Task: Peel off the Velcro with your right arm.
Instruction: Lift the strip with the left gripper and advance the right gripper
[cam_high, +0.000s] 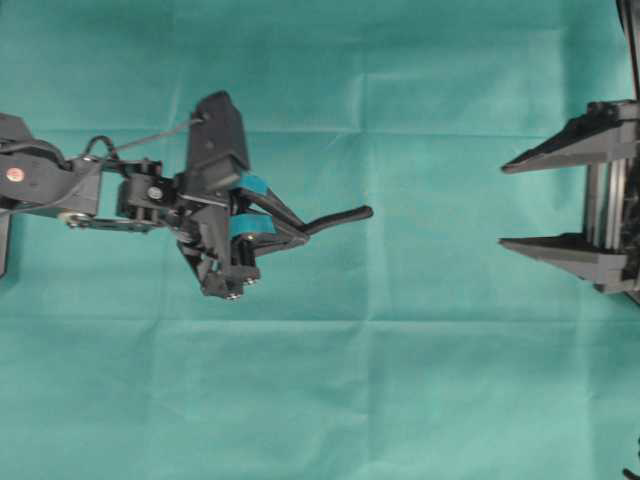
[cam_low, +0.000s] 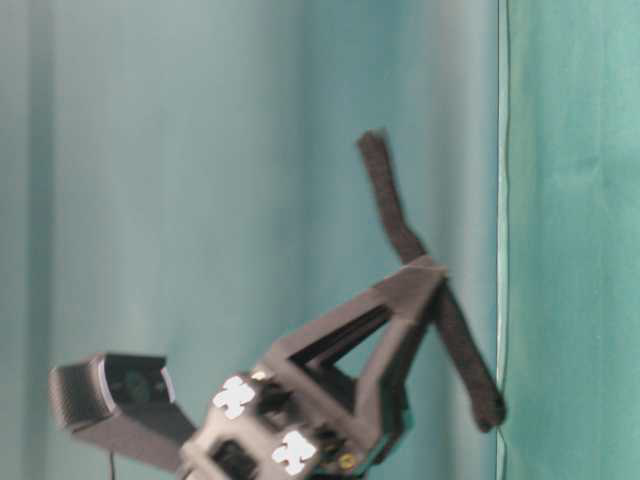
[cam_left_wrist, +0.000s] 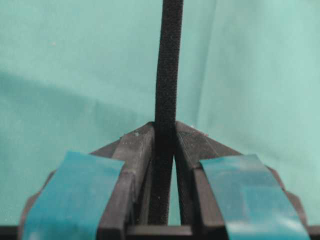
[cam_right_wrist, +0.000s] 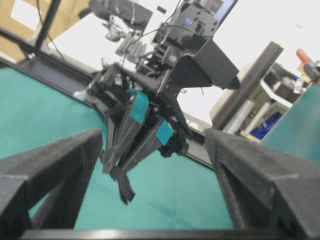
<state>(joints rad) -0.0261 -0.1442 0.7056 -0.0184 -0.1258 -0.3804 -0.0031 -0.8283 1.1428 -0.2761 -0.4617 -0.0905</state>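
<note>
overhead view: left gripper (cam_high: 300, 235) has its teal-taped fingers (cam_high: 250, 185) pinched together on the velcro (cam_high: 340, 218), tips pointing right toward the middle of the table. behind the fingers the wrist is rolled, so the camera box sits tilted above the gripper body, cable trailing back left along the arm.

left wrist view: both fingertips (cam_left_wrist: 137, 145) clamp the strap (cam_left_wrist: 167, 75) from either side, no visible gap. strap runs straight out from between them and off the top of frame. black, thin, fuzzy woven texture.

table-level view: strap (cam_low: 395, 205) sticks out both sides of the pinch point, one end up and left, the other down and right, that lower end rounded.

overhead again: only a short stretch shows past the fingertips, ending in a small rounded tip, held clear of the green cloth (cam_high: 400, 380).

right gripper (cam_high: 515, 205) sits at the right edge, jaws spread wide, nothing between them, all-black pointed fingers (cam_high: 560, 145) aimed left at the strap, well apart from it.

right wrist view: its two fingers (cam_right_wrist: 50, 165) frame the left gripper (cam_right_wrist: 115, 167); strap (cam_right_wrist: 122, 185) hangs off those tips, slightly bent.
</note>
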